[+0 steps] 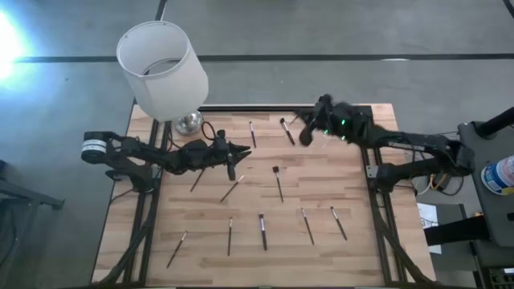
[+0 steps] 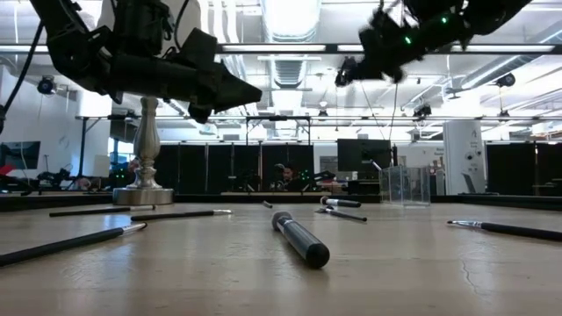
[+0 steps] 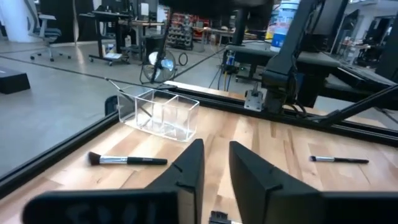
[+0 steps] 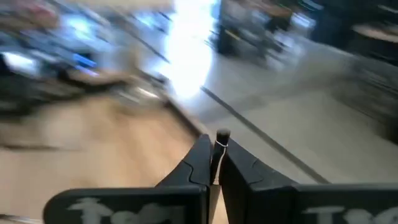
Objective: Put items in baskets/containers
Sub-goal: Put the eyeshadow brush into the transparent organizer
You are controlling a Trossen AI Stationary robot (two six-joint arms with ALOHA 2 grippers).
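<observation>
Risk: your right gripper point(image 4: 213, 163), clamped on a brush point(image 4: 221, 138) by its very end, could drop it short of the cup point(image 3: 158, 114); left gripper point(image 3: 216, 168) empty, jaws apart.

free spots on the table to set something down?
Bare wood: the left edge below the left gripper, and the right side between the brush at centre and the right arm's base. Crowded: the front row of brushes, the back near the lamp and the right gripper.
</observation>
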